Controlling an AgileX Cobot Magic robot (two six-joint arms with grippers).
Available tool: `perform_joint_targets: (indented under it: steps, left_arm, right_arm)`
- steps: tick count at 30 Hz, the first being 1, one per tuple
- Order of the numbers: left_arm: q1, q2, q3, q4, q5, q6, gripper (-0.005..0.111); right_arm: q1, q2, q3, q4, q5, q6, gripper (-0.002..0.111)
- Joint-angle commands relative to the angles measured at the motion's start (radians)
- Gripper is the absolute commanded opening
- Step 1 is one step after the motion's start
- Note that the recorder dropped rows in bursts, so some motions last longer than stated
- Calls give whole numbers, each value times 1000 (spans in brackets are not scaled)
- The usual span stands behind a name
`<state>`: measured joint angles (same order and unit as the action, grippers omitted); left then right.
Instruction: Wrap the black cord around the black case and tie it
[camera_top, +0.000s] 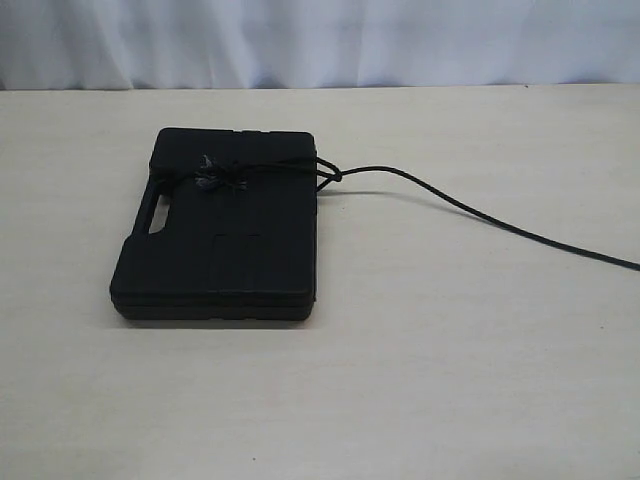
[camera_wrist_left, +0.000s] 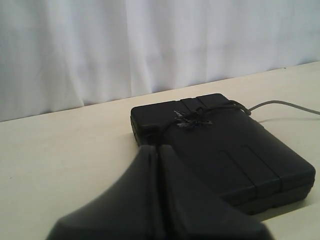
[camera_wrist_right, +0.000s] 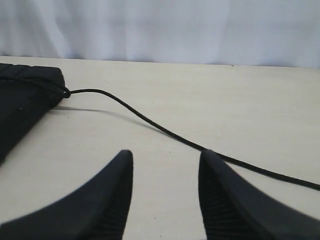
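Found black case (camera_top: 225, 250) lying flat on beige table (camera_top: 450, 380). Found black cord (camera_top: 480, 215) looped across the case's far end, knotted on top of the case, then trailing away from the case's right edge. Saw left gripper (camera_wrist_left: 154, 149) pressed closed near the case. Saw right gripper (camera_wrist_right: 166, 156) partly open and empty beside the case, over the trailing cord.

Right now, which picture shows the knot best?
The exterior view: the knot sits unobstructed atop the black case. The left wrist view shows it from a low angle; the right wrist view shows trailing black cord and only part of the case.
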<state>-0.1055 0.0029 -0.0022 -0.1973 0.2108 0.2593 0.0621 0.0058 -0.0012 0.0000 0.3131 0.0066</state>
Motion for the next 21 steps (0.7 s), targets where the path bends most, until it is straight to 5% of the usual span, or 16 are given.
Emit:
perform_joint_targets:
  steps: [1,21]
  left_arm:
    - [1,-3,2,3,-4,2,0]
    - [1,-3,2,3,-4,2,0]
  right_arm:
    - [-45,-6,1,-26,-16,-16,41]
    - [-59,-6,1,-63,7,-16,41]
